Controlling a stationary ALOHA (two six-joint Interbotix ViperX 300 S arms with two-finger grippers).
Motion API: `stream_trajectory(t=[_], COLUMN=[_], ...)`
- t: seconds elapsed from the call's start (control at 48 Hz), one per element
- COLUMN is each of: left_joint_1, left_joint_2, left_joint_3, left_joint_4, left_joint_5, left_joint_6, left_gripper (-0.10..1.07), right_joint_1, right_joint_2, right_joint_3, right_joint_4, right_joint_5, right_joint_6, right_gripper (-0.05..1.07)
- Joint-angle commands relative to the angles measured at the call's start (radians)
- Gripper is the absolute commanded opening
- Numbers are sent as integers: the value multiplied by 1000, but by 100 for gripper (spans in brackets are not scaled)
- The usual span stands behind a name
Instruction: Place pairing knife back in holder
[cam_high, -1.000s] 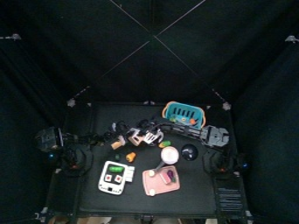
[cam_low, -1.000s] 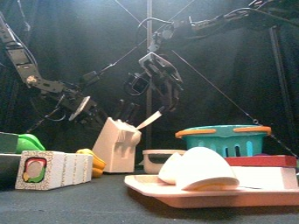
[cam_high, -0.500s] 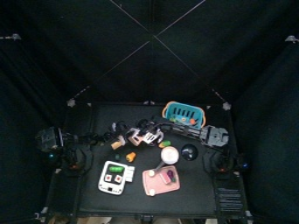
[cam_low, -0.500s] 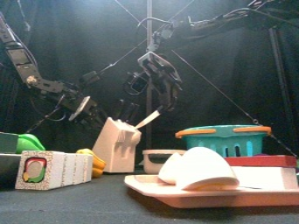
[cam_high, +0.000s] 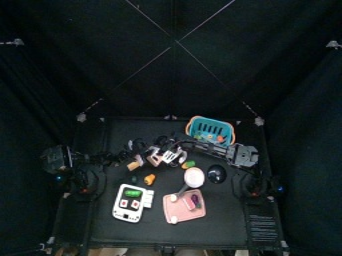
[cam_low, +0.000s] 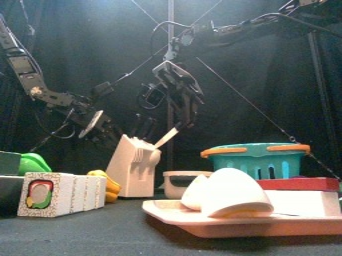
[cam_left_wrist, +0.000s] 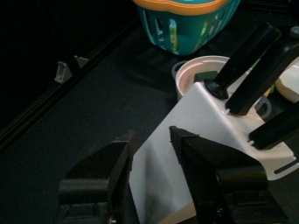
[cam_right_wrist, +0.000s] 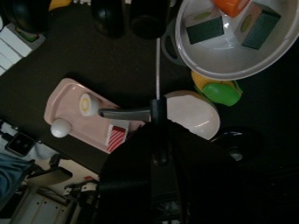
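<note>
R gripper (cam_right_wrist: 156, 112) is clamped on paring knife (cam_right_wrist: 138, 111), held in the air above the table, over the white knife block (cam_low: 132, 165) near table's mid. L gripper (cam_left_wrist: 155, 149) is wide open, empty, just beside block. Imo: line blade w/ free slot, lower slow & straight.

We looked straight down from high overhead and level from the front edge; both shared the knife block (cam_low: 134, 165), seen close between left fingers (cam_left_wrist: 117, 175).

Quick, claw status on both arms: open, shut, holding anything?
Left claw: open, empty, beside the white knife block.
Right claw: shut on the paring knife, high above the table.
</note>
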Motion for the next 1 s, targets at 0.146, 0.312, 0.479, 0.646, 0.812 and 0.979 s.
stream_trajectory(t=[0.146, 0.312, 0.479, 0.646, 0.812, 0.979], left_joint_1=[-3, -3, -3, -3, -3, -3], left_joint_2=[-2, -2, -2, 0, -2, -2], left_joint_3=[-12, -14, -14, -14, -12, -12], left_joint_4=[2, 2, 2, 2, 2, 2], left_joint_5=[-6, -6, -8, -8, -8, -6], left_joint_6=[2, 2, 2, 2, 2, 2], left_gripper=[78, 78, 78, 78, 78, 78], right_joint_1=[-6, -8, -8, -8, -8, -12], right_joint_2=[0, 9, 18, 31, 37, 37], right_joint_3=[-80, -109, -132, -152, -164, -164], right_joint_4=[3, -5, -44, -52, -54, -52], right_joint_5=[-3, -6, -6, -21, -51, -80], right_joint_6=[-2, 0, 0, 0, 0, 2], right_gripper=[43, 43, 43, 43, 45, 51])
